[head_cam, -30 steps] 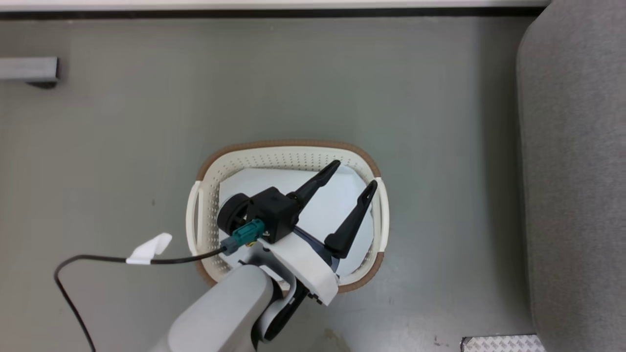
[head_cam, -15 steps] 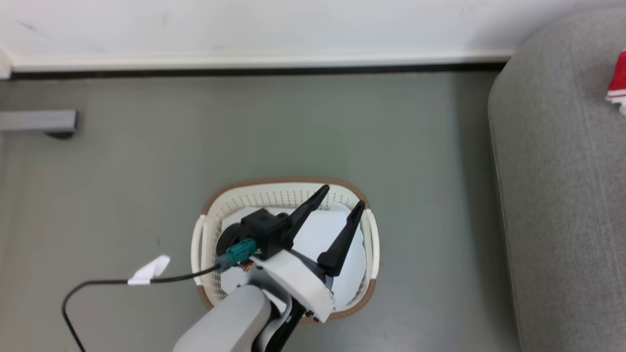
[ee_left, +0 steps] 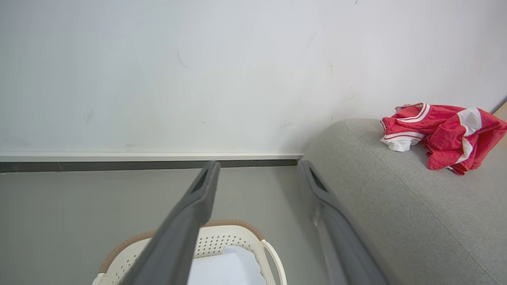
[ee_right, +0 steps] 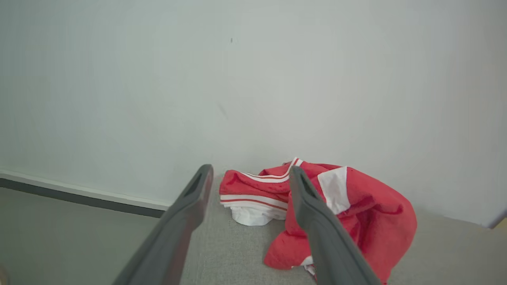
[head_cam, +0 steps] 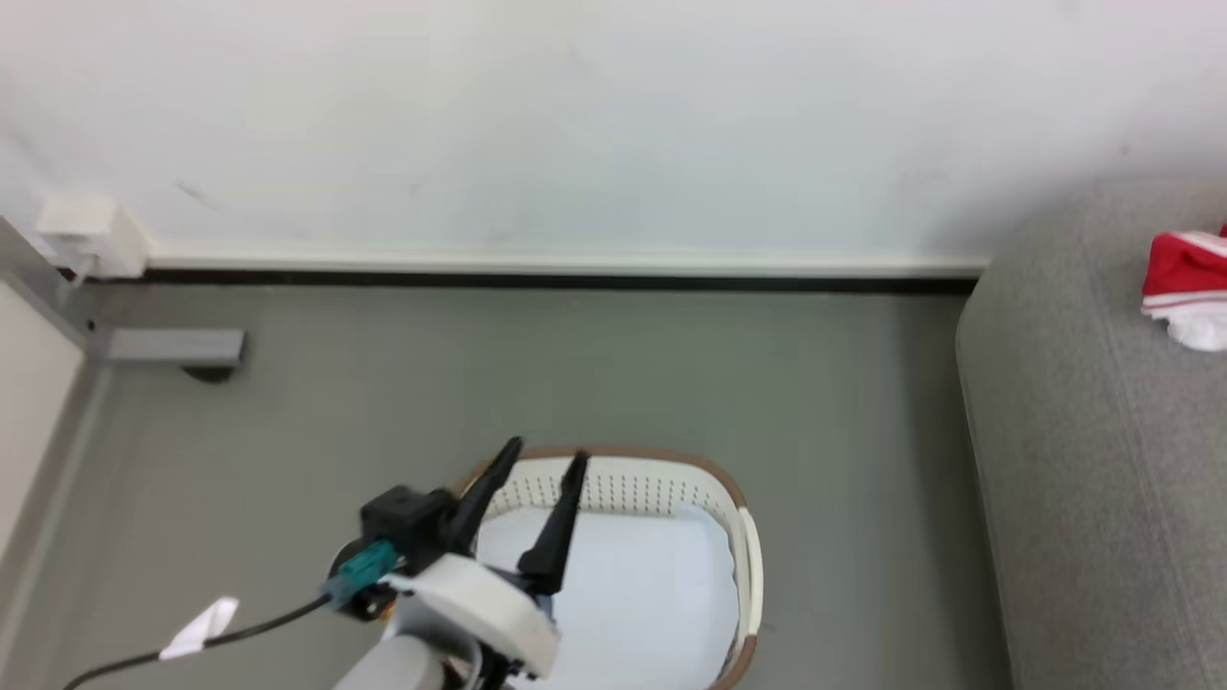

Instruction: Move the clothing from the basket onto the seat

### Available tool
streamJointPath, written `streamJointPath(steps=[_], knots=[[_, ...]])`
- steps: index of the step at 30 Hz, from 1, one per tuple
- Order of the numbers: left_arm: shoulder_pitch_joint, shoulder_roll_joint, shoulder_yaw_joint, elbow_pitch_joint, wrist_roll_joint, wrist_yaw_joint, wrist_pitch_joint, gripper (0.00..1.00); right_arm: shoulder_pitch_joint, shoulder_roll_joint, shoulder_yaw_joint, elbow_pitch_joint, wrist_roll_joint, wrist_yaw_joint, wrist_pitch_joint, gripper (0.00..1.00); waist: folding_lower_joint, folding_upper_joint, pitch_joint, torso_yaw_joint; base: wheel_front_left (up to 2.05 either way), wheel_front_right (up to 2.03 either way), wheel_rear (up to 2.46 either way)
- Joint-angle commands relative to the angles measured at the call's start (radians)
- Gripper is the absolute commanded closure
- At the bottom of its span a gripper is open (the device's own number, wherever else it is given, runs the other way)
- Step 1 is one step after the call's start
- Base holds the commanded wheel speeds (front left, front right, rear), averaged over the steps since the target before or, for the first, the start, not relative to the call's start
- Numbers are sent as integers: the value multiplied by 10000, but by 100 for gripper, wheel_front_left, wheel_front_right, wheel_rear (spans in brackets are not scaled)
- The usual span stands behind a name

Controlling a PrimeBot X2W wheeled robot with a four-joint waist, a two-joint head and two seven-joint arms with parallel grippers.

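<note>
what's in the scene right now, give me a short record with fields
clothing: red and white, crumpled on the sofa
basket: on the floor beside the sofa, holds a pale flat cloth
left gripper: open, over the basket's rim, holding nothing
right gripper: open, pointed at the clothing, holding nothing
task state: clothing lies on the sofa, not in the basket

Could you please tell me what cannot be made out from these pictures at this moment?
- Head view: the clothing on the seat is cut off by the right edge.
- Head view: the near side of the basket is cut off by the bottom edge and covered by the arm of the left gripper; anything under the pale cloth is hidden.
- Right wrist view: one finger of the right gripper covers part of the clothing; contact cannot be told.
</note>
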State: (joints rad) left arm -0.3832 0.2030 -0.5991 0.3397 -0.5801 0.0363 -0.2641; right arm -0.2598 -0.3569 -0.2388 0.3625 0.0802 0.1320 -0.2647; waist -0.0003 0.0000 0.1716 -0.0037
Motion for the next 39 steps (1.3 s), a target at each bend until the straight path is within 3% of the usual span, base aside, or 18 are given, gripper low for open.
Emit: streamJointPath(steps=[1,11,21,33,39], knots=[[226,89,143,-31,135,35,1,0,296,100,59,-152,-105,-26,9,0,3,0,-358,141,0,0,0],[1712,169,1797,112,1021,57,-2,0,2060,1245,652,-1450,-32,-26,7,0,3,0,-1457,455,0,0,0],[3269,-177,3789,-373,2059,-187,-3,0,3453,2493,951,-2023,-380,-26,8,0,3,0,-2205,559,0,0,0],[3933,-852,5050,-651,3299,-1065,-4,0,3986,2971,1094,-2123,-528,-26,6,0,3,0,-2410,330,0,0,0],[3842,-1035,5332,-533,3570,-1254,-4,0,4011,3025,1099,-2028,-468,-26,6,0,3,0,-2373,249,0,0,0]])
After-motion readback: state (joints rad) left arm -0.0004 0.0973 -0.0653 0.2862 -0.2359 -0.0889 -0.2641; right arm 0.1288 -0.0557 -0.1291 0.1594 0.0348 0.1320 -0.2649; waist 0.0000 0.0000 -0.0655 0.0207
